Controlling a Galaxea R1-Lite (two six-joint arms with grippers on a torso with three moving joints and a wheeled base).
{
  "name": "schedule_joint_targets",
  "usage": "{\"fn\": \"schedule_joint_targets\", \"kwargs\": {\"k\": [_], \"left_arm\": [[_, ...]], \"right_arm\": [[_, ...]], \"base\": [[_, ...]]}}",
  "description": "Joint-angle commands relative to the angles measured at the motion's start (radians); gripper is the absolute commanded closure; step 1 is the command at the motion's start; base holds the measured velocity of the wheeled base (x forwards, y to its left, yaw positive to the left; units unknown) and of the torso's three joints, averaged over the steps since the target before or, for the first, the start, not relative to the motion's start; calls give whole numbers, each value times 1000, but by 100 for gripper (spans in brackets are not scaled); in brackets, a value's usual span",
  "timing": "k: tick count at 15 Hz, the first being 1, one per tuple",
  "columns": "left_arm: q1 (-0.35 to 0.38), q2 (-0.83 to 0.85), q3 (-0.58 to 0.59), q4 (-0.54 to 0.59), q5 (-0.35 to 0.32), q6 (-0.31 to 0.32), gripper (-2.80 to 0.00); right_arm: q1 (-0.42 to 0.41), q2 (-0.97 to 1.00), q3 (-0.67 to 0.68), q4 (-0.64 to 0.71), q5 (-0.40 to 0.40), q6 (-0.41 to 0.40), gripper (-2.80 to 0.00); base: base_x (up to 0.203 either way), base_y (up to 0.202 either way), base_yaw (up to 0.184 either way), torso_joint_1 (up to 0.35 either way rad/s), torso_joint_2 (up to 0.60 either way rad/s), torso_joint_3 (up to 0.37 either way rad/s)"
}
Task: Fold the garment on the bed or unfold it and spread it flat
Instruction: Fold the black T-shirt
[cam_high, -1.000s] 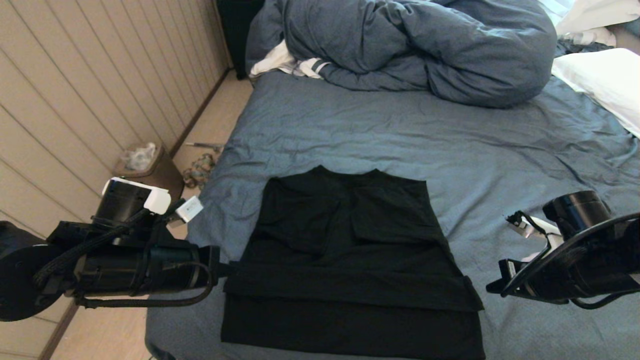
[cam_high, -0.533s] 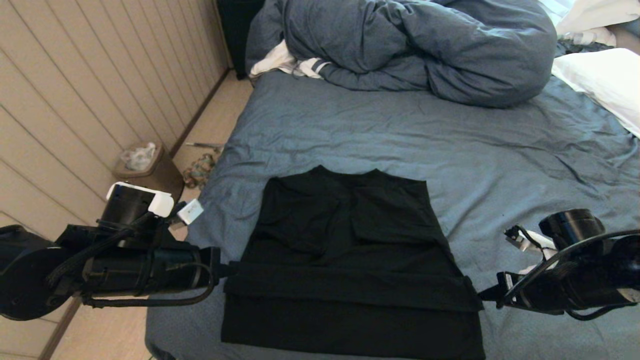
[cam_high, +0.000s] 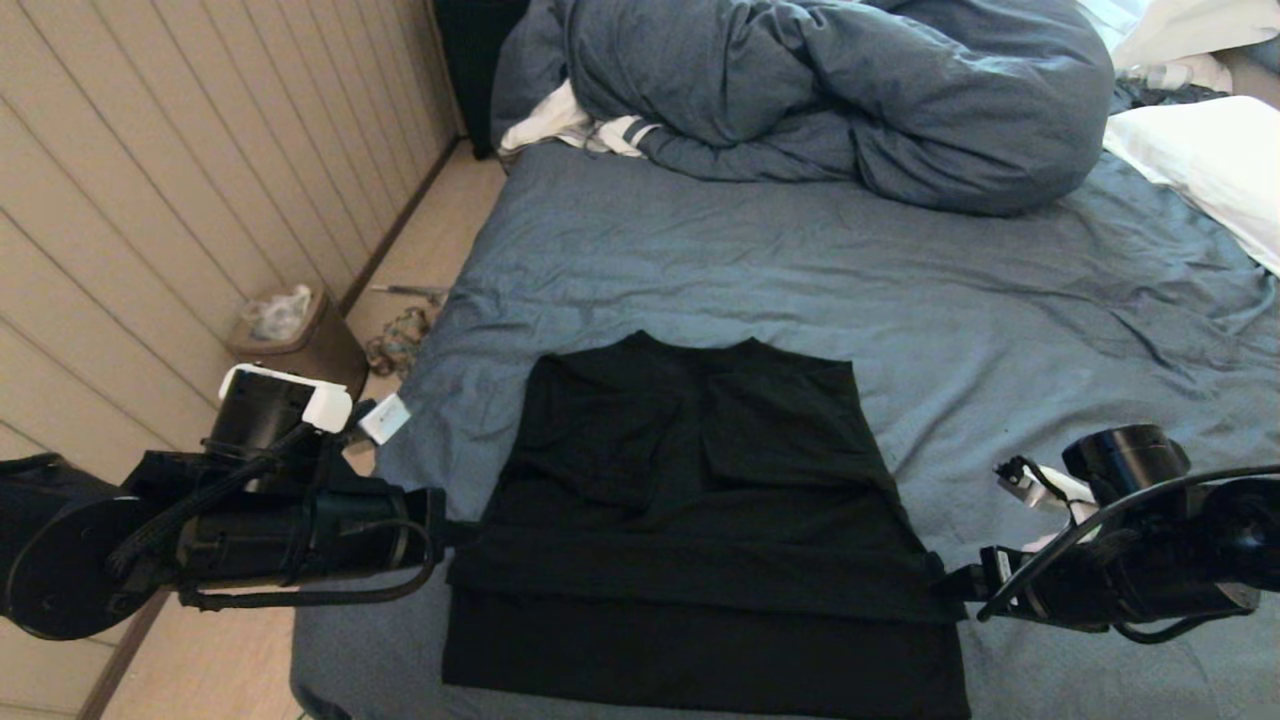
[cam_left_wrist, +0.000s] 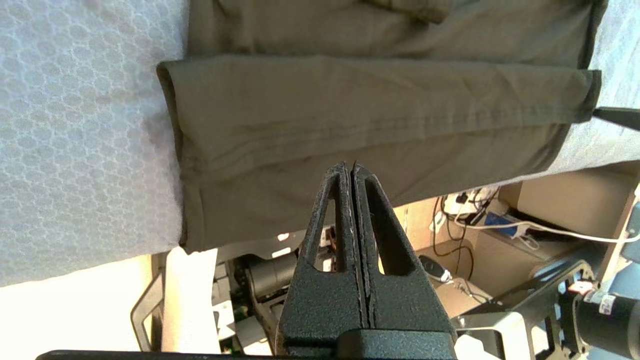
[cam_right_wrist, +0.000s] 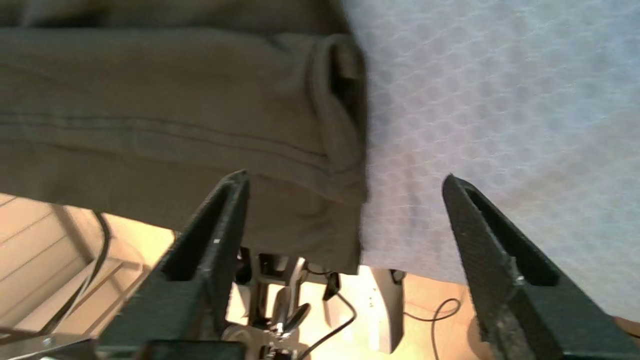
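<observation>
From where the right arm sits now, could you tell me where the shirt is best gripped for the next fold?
Probably the folded band's right end. The shirt lies flat on the bed, and there the layered edge forms a raised lip. The right gripper is open astride that edge, so it should come in from the right side, low along the sheet. The left gripper, shut, sits at the opposite end.
</observation>
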Motion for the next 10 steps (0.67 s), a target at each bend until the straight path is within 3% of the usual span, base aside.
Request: {"fn": "schedule_joint_targets", "kwargs": {"k": [1,10], "left_arm": [[3,7,1,-6,-3,-3,0],[4,24,1,-34,-6,-6,0]], "right_arm": [[21,16,-5,-1,5,9,-280],[70,49,-46,-4,8,24,-280]], "base": [[0,0,0,0,0,0],[0,0,0,0,0,0]]}}
